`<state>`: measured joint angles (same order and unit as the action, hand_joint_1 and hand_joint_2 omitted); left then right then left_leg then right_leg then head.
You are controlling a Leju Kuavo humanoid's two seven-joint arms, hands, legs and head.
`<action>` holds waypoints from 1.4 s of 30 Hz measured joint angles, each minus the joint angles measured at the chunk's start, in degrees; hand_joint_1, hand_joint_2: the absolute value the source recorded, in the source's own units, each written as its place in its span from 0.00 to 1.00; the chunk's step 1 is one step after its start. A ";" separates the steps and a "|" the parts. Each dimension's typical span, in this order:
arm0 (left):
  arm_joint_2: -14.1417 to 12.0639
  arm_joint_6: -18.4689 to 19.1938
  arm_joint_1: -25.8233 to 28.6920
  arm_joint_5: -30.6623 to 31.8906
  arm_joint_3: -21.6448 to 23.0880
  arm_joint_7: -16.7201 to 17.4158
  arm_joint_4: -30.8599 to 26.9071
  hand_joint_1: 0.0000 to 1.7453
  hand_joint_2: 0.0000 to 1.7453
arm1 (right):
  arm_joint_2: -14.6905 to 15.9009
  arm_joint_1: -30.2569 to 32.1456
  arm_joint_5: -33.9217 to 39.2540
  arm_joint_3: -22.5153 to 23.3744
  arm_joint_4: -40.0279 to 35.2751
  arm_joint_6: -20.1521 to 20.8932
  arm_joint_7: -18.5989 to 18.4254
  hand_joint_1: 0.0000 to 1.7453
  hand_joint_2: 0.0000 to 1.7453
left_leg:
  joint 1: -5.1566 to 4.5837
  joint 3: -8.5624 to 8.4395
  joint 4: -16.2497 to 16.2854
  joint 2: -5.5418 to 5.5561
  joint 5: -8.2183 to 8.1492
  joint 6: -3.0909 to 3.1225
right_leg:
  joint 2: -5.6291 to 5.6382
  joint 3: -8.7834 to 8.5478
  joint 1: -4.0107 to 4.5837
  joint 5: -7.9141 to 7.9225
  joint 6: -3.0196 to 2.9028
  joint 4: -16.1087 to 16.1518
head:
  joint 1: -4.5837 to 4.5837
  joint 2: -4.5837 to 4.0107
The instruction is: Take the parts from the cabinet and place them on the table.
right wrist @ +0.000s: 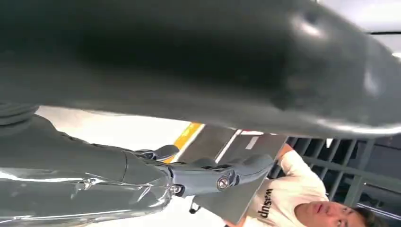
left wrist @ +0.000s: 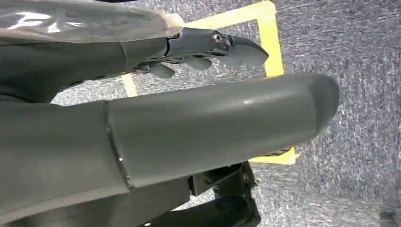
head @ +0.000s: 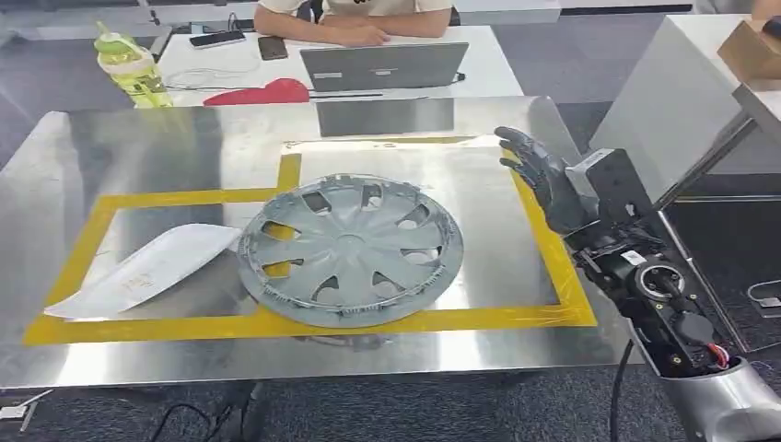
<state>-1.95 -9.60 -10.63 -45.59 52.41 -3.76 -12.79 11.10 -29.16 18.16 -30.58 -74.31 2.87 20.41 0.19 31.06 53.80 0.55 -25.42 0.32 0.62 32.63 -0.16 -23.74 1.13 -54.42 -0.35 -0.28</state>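
Steel table (head: 110, 147), yellow-taped border; grey hubcap (head: 350, 249) flat at centre on the tape's near strip; white panel (head: 147, 269) just left of it; right hand (head: 543, 180) raised over table's right edge, fingers apart, empty; left hand (left wrist: 189, 123) hanging above carpet, fingers loosely extended, empty

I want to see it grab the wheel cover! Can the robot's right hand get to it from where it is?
Probably yes. The right hand is open beside the wheel cover, with bare table between them.

Sideways letters, roughly "wasup", stand on a person's white shirt (right wrist: 279, 201).
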 joint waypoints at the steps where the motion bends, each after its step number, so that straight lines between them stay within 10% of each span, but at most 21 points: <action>1: 0.00 0.00 0.01 0.09 0.00 0.29 0.00 0.00 0.00 | -0.02 0.01 0.13 0.00 -0.24 -0.11 -0.02 0.00 0.00 | 0.00 0.00 0.00 0.00 0.00 0.00 | 0.00 0.00 0.00 0.00 0.00 0.00 | 0.00 0.00; 42: 0.35 -0.79 0.02 0.42 0.06 4.00 0.00 0.00 0.00 | -0.48 0.02 1.62 -0.37 -1.95 -0.77 -0.17 0.00 0.00 | 0.00 0.00 0.00 0.00 0.00 0.00 | 0.00 0.00 0.00 0.00 0.00 0.00 | 0.00 0.00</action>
<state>-1.60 -10.38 -10.61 -45.18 52.48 0.24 -12.79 10.62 -29.14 19.78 -30.95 -76.26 2.10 20.24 0.19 31.06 53.80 0.55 -25.42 0.32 0.62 32.64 -0.16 -23.74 1.13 -54.42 -0.35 -0.28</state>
